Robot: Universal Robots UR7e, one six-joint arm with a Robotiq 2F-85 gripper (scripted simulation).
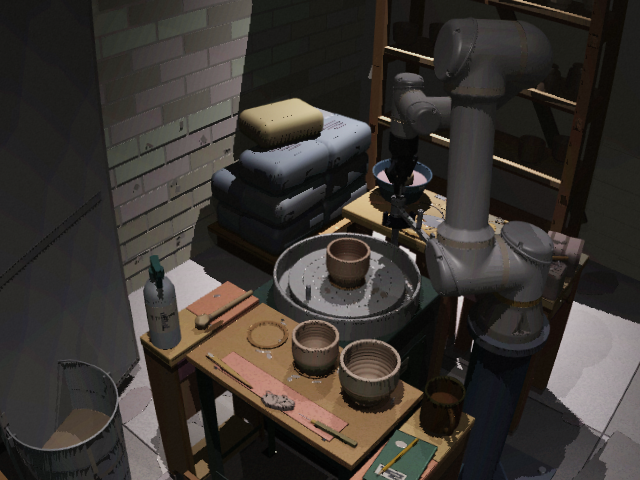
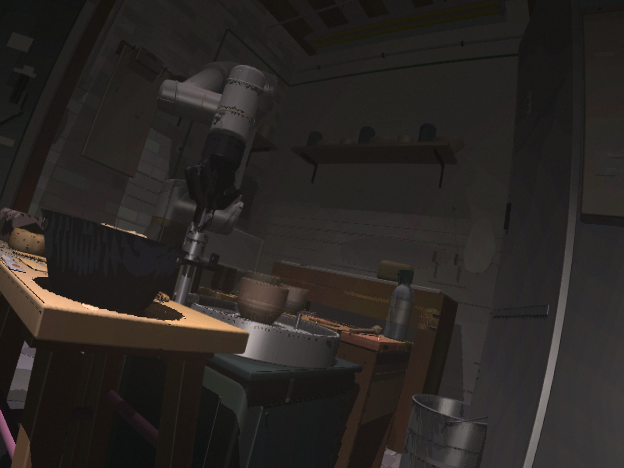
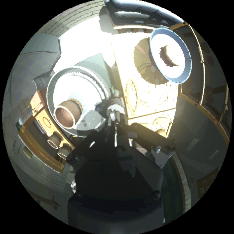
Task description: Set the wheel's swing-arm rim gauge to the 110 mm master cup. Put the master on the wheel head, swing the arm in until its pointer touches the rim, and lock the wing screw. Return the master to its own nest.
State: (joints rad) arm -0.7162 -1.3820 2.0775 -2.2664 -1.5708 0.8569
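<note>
A brown master cup (image 1: 348, 260) stands upright on the wheel head (image 1: 345, 283), inside the round grey splash pan (image 1: 347, 281). Behind the pan rises the gauge post (image 1: 396, 222), with its swing arm reaching toward the right. My gripper (image 1: 397, 199) points straight down onto the top of that post and is closed on the wing screw (image 3: 114, 115). On the front table, two more cups (image 1: 315, 345) (image 1: 369, 369) sit in their nests, and an empty ring-shaped nest (image 1: 267, 334) lies to their left. I cannot tell whether the pointer touches the cup's rim.
The blue bowl (image 1: 402, 179) on the rear bench stands right behind my gripper. My own arm column (image 1: 470, 170) rises to the right of the wheel. A spray bottle (image 1: 162, 308), a wooden tool, a mug (image 1: 442, 405) and a metal bucket (image 1: 67, 421) stand around the front table.
</note>
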